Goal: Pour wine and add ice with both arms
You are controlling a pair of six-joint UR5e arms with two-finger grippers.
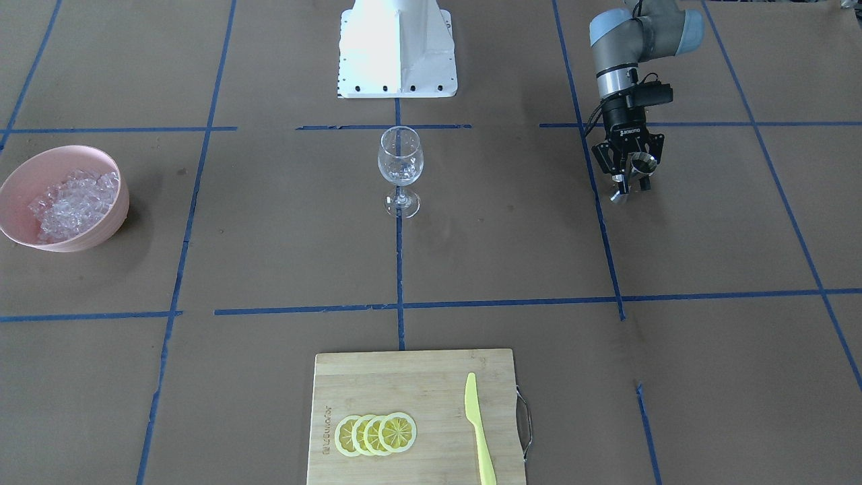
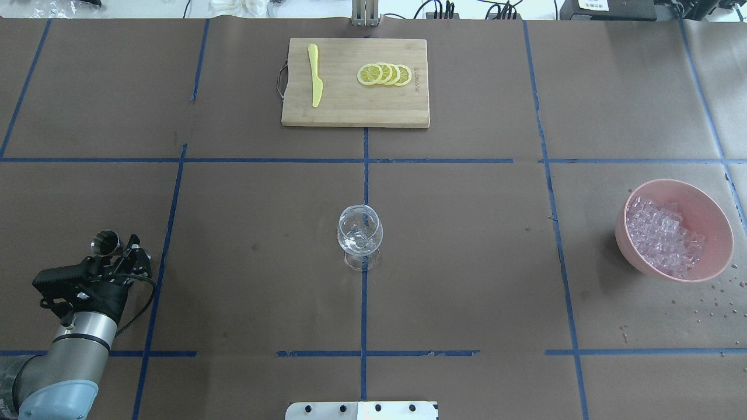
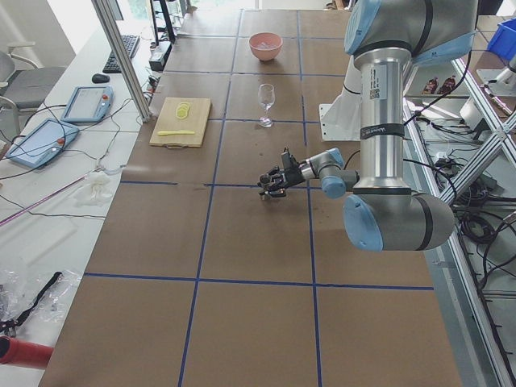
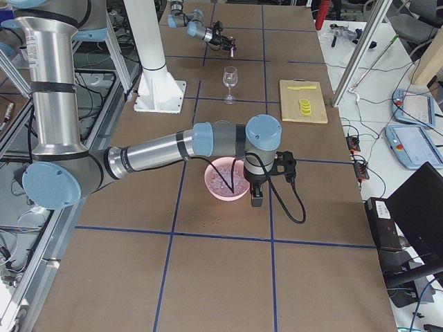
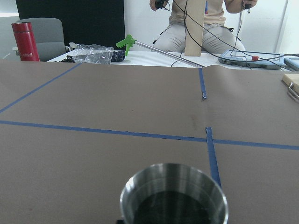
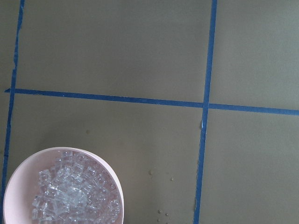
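The left gripper [image 2: 125, 252], in the lower left of the overhead view, was still closing on a small steel measuring cup [image 5: 174, 198], well apart from the wine glass [image 2: 360, 234] at the frame's centre. Dark liquid showed inside the cup, so it was probably held mouth-up to keep the wine in until the pour. The cup was round, smooth and thin-rimmed, with a brushed metal sheen. The glass was clear, stemmed and bulbous, upright on a blue tape line; its contents could not be made out. The ice [image 2: 662, 236], a heap of small glassy cubes, lay in a matte pink bowl [image 2: 716, 233] at the right. In the right-side view the right gripper [image 4: 256, 199] hung by the bowl's rim, likely staged for the ice. Whether it was clenched or released could not be told.
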